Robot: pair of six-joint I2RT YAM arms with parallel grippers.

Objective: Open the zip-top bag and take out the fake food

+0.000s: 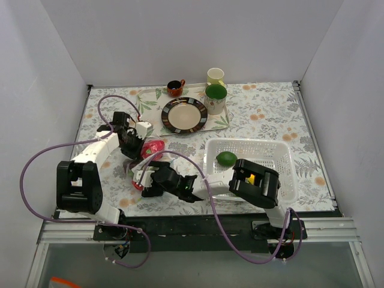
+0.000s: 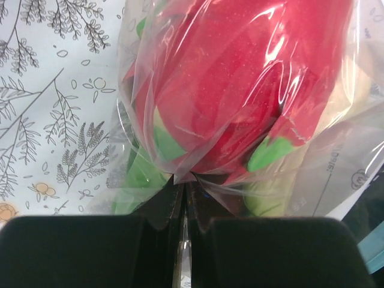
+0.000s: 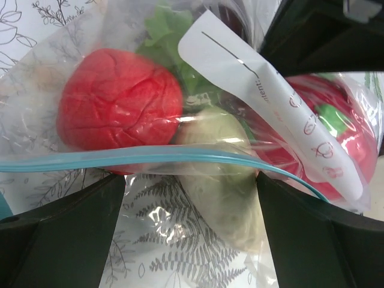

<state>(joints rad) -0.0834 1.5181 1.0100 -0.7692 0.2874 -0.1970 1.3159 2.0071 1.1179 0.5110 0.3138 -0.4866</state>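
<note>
The zip-top bag [image 1: 153, 150] lies at the left of the table, clear and crinkly, with fake food inside. In the left wrist view the bag [image 2: 336, 144] holds a large red piece with green bits [image 2: 228, 84]. My left gripper [image 2: 183, 189] is shut on a pinch of the bag's plastic; in the top view it [image 1: 139, 147] is at the bag's far left side. In the right wrist view the light blue zip strip [image 3: 150, 157] runs across between my open right gripper's [image 3: 189, 204] jaws. Behind it are a red piece [image 3: 117, 105] and a pale green piece [image 3: 225, 180]. The right gripper [image 1: 140, 178] is at the bag's near side.
A white perforated basket [image 1: 282, 174] at the right holds a green lime [image 1: 227, 158] and a yellow piece [image 1: 252, 178]. At the back a tray [image 1: 223, 121] carries a striped plate [image 1: 184, 115], a brown cup [image 1: 174, 88] and a green-lined mug [image 1: 215, 98]. White walls enclose the table.
</note>
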